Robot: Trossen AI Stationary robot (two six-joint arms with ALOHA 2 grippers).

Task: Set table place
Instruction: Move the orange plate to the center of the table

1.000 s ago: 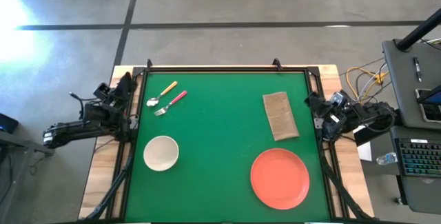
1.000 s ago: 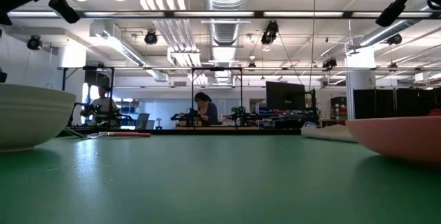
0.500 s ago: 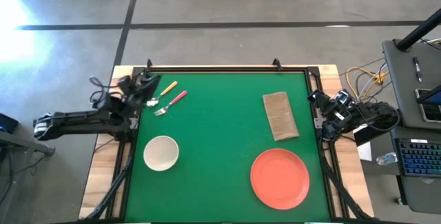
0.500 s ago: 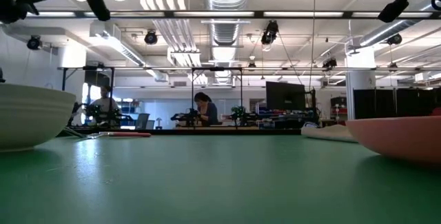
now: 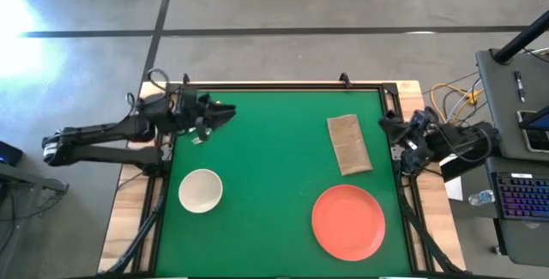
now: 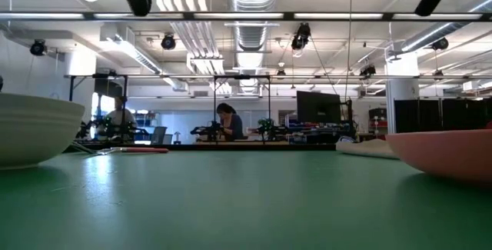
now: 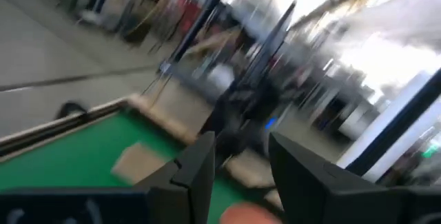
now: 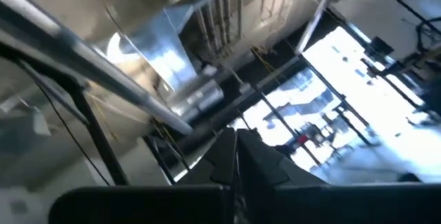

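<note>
The orange-red plate (image 5: 347, 221) lies near the table's near right corner, and the brown napkin (image 5: 348, 143) lies flat beyond it. The cream bowl (image 5: 201, 190) stands at the near left. My left gripper (image 5: 221, 116) is open and hovers over the spoon and fork at the far left, hiding most of them. They show in the low view as a thin line on the table (image 6: 127, 150). In the left wrist view the fingers (image 7: 200, 172) stand apart. My right gripper (image 5: 386, 129) is shut at the table's right edge, and its fingers (image 8: 234, 158) point up.
The green table (image 5: 274, 184) has bare room in its middle, between bowl and plate. A black frame (image 5: 283, 86) runs along the far edge. A desk with a keyboard (image 5: 523, 202) and cables stands right of the table. People sit far back in the room (image 6: 227, 119).
My left gripper has swung from the table's left edge to the right, and now hangs over the spoon and fork. The spoon and fork, plainly seen before, are now mostly covered by it. Plate, bowl and napkin have kept still.
</note>
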